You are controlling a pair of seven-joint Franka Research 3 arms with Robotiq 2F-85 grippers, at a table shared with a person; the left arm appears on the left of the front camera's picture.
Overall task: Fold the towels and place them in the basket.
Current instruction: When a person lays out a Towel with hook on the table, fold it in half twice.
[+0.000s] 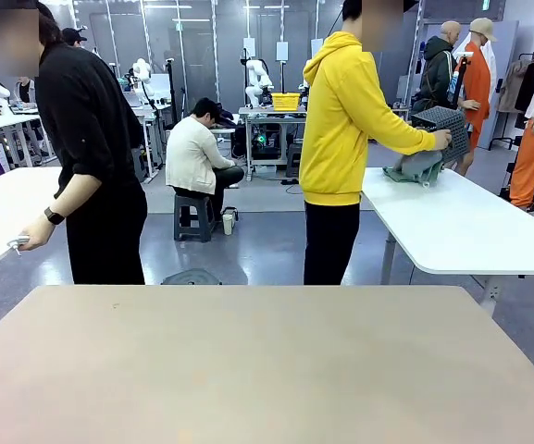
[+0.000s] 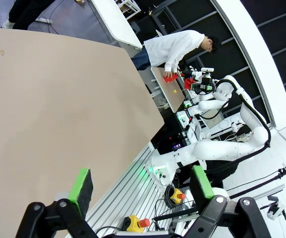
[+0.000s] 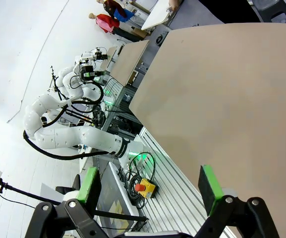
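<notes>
While a person [image 1: 341, 120] holds the basket [image 1: 442, 128] tilted, towels [image 1: 416, 167] lie bunched beneath.

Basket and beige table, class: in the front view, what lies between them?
In the front view, grey floor and part of a white table lie between the beige table and the basket, which a person in yellow holds.

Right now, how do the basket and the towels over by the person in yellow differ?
The basket is dark grey, stiff lattice, tilted in the person's hand; the towels are grey-green, soft, bunched below it on the white table. Both are with the person in yellow.
</notes>
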